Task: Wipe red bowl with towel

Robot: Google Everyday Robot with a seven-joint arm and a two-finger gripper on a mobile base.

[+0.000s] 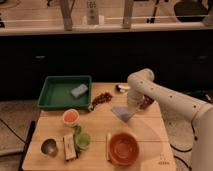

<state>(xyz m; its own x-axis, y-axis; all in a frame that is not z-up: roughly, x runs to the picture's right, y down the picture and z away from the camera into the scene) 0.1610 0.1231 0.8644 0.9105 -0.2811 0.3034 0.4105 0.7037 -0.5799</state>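
Note:
The red bowl [123, 148] stands upright at the front of the wooden table, right of centre. The towel [123, 113], a small grey-blue cloth, lies on the table behind the bowl, near the middle. My gripper [133, 104] hangs from the white arm [165, 97] that reaches in from the right. It is just above the towel's far right corner; contact there is unclear.
A green tray [55, 95] at the back left holds a blue-grey block [79, 90]. An orange cup [70, 116], green bowl [82, 140], metal bowl [49, 147] and snack bar [69, 146] stand front left. Brown snacks [102, 98] and a dark packet [147, 102] lie near the gripper.

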